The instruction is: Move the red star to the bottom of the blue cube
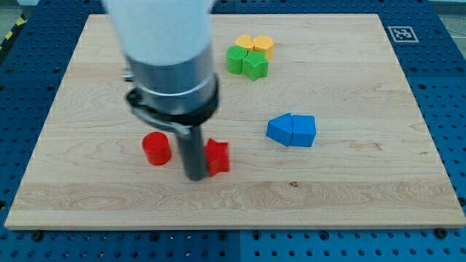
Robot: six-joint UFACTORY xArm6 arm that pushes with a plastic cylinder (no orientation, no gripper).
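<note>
The red star point(218, 156) lies on the wooden board point(349, 182), left of centre toward the view's bottom. My tip point(196, 175) stands right against the star's left side and hides part of it. The blue cube point(303, 131) sits to the view's right of the star and slightly higher, touching a second blue block point(279, 129) on its left. A red cylinder point(156, 148) stands just left of my rod.
A green cylinder point(237, 59) and a green star point(255, 65) sit near the view's top, touching a yellow block point(244, 43) and a yellow hexagon-like block point(263, 45). The arm's wide grey body point(169, 58) hides the upper left of the board.
</note>
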